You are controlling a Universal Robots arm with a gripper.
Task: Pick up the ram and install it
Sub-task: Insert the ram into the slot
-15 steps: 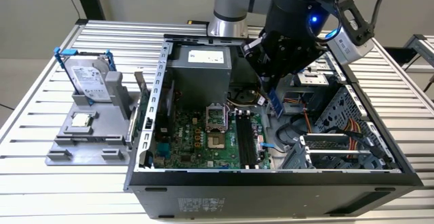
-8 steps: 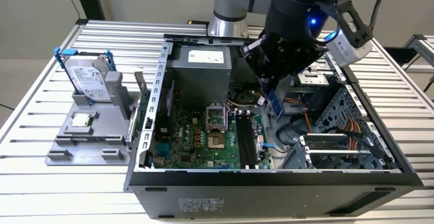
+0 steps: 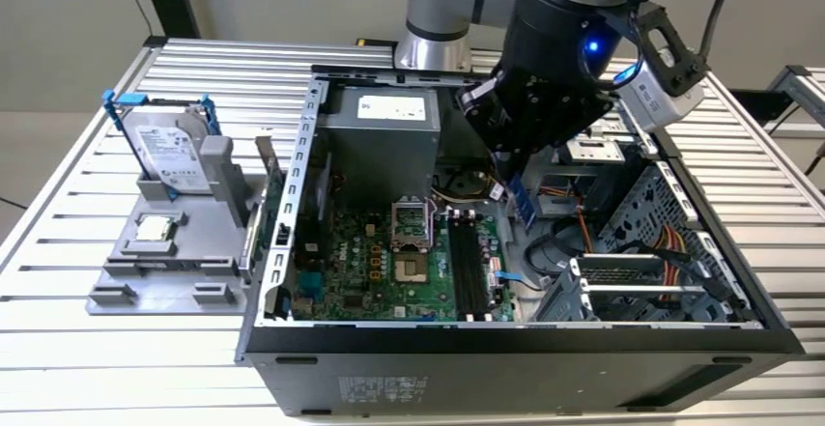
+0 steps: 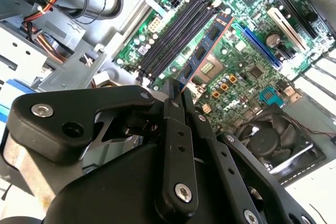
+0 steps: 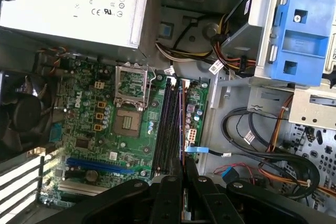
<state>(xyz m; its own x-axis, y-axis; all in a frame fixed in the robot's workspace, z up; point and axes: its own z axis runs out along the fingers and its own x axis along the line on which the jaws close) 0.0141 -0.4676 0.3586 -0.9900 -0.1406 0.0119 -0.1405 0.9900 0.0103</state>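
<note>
- Claw (image 4: 176, 94) clamped on ram (image 4: 203, 53), fingers closed tight on one end; stick juts out above motherboard (image 4: 247, 35), clear of black slots (image 4: 176, 32), not seated.
- Ext. view: ram (image 3: 526, 199) hangs inside open PC case (image 3: 516, 334) on desk (image 3: 77, 349), above slots.
- Grey tray (image 3: 161, 271) beside case: holds hard drive (image 3: 168, 151) upright, CPU chip (image 3: 155, 228) flat.
</note>
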